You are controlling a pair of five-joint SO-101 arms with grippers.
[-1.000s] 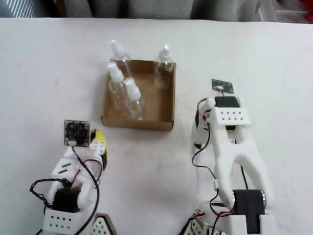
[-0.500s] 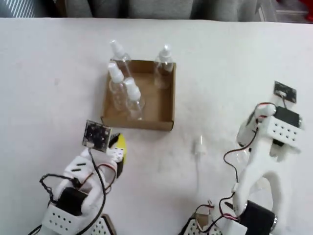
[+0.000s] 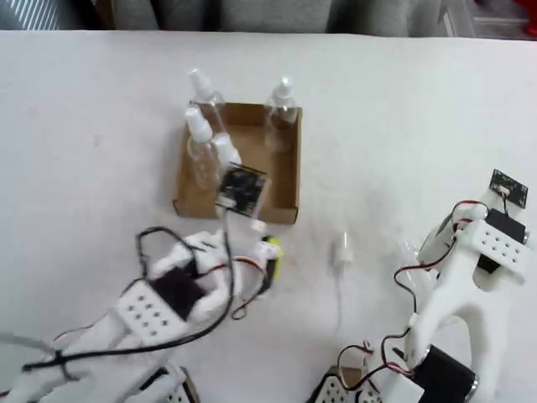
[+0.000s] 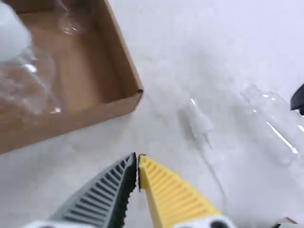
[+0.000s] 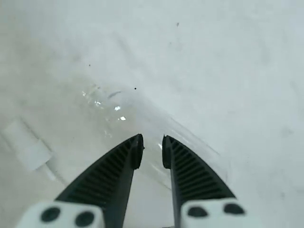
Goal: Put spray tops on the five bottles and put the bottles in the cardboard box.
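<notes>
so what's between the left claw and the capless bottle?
The loose spray top, lying on bare table between the left claw and the capless bottle; the left wrist view shows it plainly.

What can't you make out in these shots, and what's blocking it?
High view: the left arm's black camera board covers the front of the brown cardboard box; one bottle inside is partly hidden.
High view: the right arm hides part of the clear plastic bottle lying beside it.
Left wrist view: a boxed bottle is blurred, edge-cut.
</notes>
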